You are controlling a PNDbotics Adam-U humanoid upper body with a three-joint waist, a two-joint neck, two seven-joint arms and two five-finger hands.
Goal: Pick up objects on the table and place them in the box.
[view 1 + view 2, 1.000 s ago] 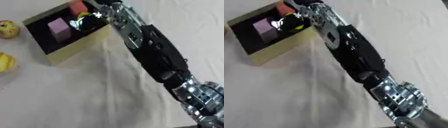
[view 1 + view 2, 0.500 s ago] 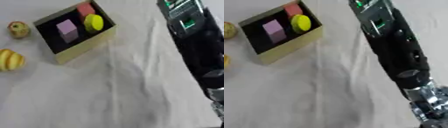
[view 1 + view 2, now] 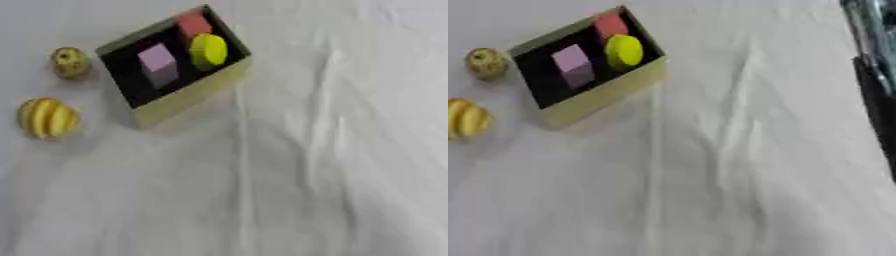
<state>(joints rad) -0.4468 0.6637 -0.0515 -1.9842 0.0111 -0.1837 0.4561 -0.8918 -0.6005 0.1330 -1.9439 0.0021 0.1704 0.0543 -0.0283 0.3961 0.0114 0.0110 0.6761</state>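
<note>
While the box (image 3: 188, 97) sits askew, a yellowish fruit and a croissant lie beside it.

Test-bench setting: white cloth (image 3: 306, 175) covers the table, nothing homelike.

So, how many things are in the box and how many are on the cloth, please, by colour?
In the box:
Pink block: 1
Red block: 1
Yellow disc: 1
On the cloth:
Yellow striped croissant: 1
Small yellow-brown fruit: 1
Total: 5
</note>
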